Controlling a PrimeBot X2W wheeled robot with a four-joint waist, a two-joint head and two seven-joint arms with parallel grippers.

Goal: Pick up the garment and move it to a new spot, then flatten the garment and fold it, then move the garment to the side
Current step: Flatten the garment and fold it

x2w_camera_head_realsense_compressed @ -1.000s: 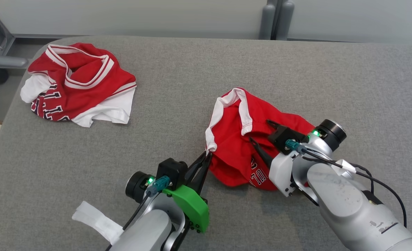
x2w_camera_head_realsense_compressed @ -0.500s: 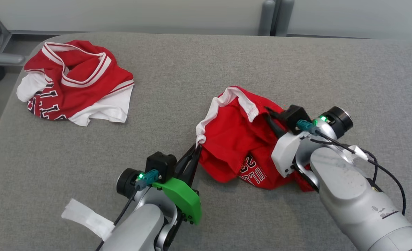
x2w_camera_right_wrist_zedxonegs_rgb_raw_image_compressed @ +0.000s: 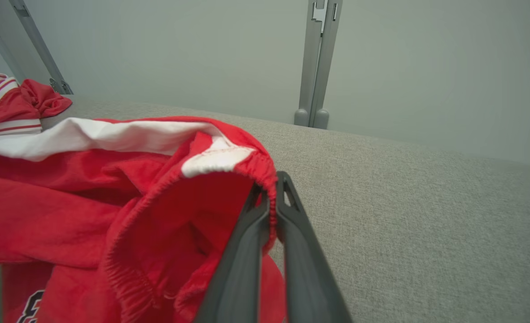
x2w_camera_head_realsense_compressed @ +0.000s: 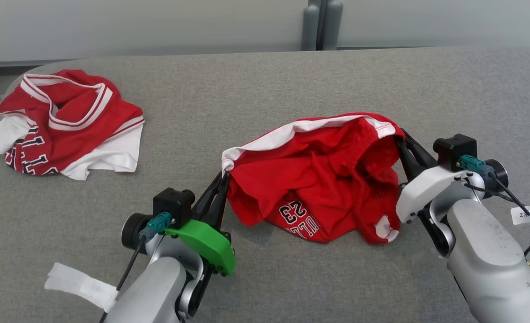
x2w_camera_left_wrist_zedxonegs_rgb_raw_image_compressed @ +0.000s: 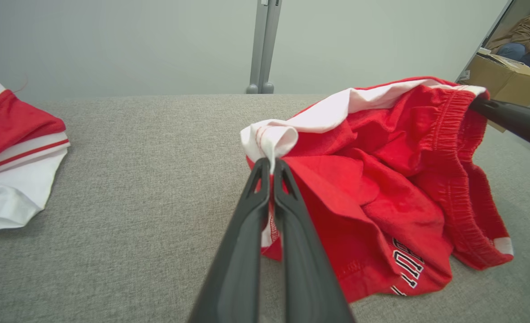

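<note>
In both arms' fingers [x2w_camera_head_realsense_compressed: 211,202], the garment [x2w_camera_head_realsense_compressed: 318,179].

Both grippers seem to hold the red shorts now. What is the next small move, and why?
Probably raise both grippers together a little. The left gripper is shut on the white hem corner, the right gripper on the elastic waistband, yet the red shorts sag onto the gray table. Lifting would free them for carrying.
</note>
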